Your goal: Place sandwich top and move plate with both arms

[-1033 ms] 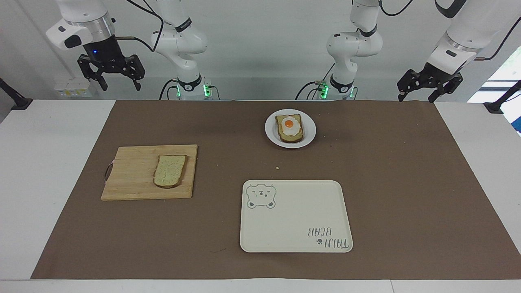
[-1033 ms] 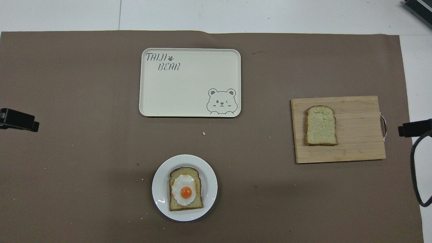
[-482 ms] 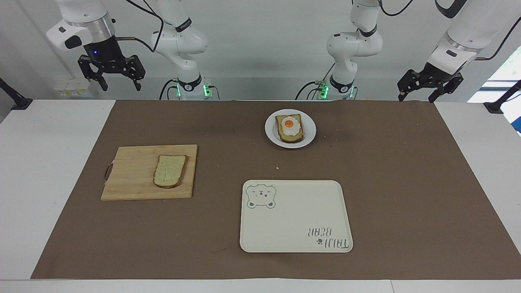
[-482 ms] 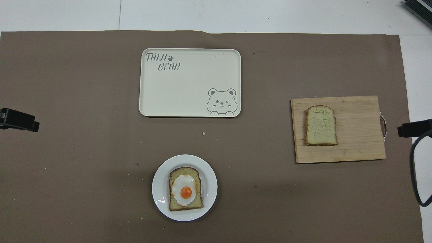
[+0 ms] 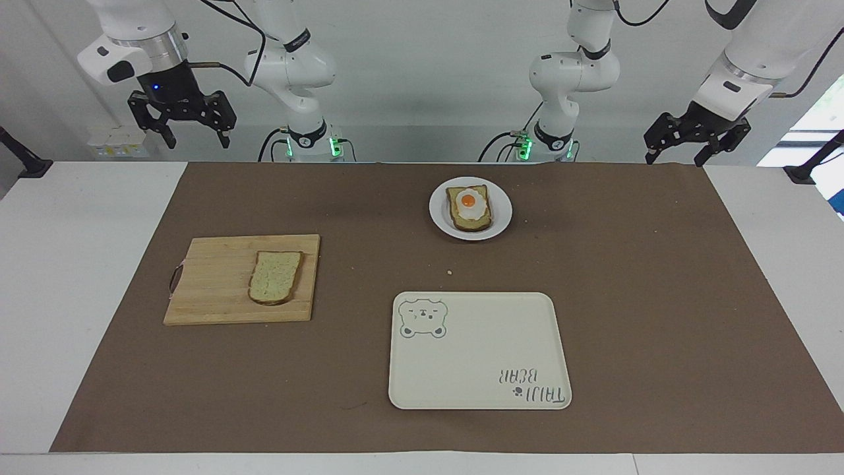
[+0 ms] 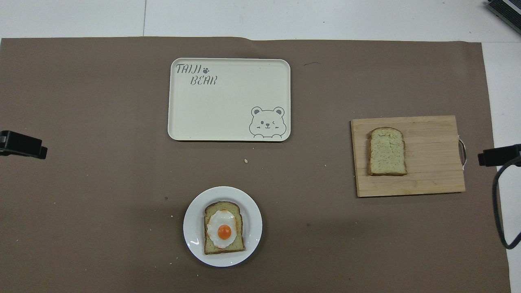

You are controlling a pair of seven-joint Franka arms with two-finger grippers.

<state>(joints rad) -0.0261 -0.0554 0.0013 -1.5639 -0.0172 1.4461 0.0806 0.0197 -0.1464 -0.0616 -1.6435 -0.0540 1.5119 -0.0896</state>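
Note:
The sandwich top (image 5: 275,277) (image 6: 387,151) is a plain pale slice lying flat on a wooden cutting board (image 5: 211,284) (image 6: 431,179) toward the right arm's end. The small white plate (image 5: 502,212) (image 6: 253,215) sits near the robots and carries a toast slice with a fried egg (image 5: 469,208) (image 6: 224,230). My right gripper (image 5: 196,140) hangs open and empty, high over the table's edge by the robots, well apart from the board. My left gripper (image 5: 675,158) also hangs open and empty, over the edge at the left arm's end.
A cream rectangular tray with a bear drawing (image 5: 479,369) (image 6: 228,118) lies farther from the robots than the plate. A brown mat (image 5: 633,297) covers the table. A few crumbs dot the mat between plate and tray.
Both grippers have stayed in place in the air. Nothing on the table has moved.

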